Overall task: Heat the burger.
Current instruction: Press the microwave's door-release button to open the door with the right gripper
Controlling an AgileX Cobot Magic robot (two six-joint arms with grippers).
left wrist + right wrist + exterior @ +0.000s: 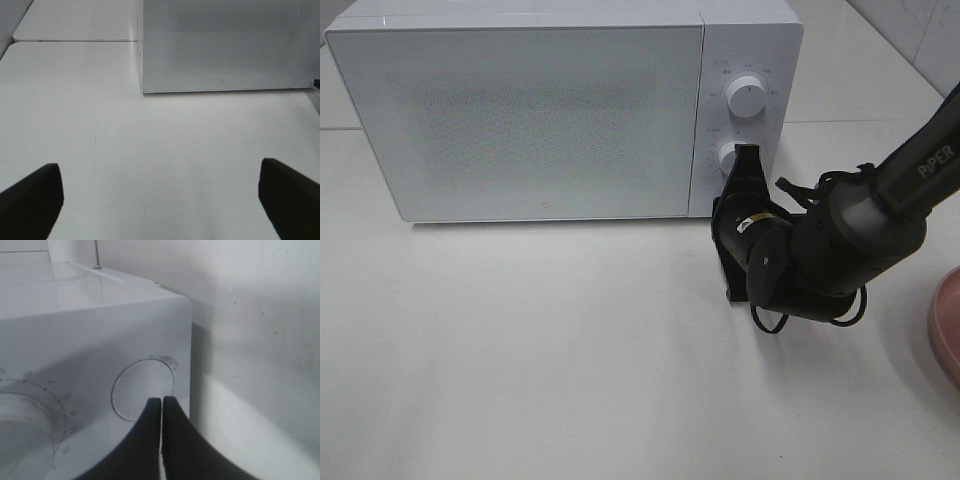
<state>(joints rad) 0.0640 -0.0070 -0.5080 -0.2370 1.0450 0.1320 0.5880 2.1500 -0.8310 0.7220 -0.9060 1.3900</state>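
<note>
Burger unseen, right jaws closed at microwave [520,110] button [135,390]

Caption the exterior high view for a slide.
Shut right gripper pointing at the button beside the closed white microwave's lower knob; pink plate at right edge.

The microwave [570,12] stands at the back of the table [570,350]. Its door [520,120] takes the left part of the front and the panel [745,60] the right. On the panel the upper knob [748,97] sits above the lower knob [725,155]. The right gripper [747,150] is just before the panel, its tips at a button [137,390] beside the lower knob. A plate [948,330] lies at the table's right edge, well apart from the microwave. The left gripper [160,195] hangs over the table off to the left of the microwave.
</note>
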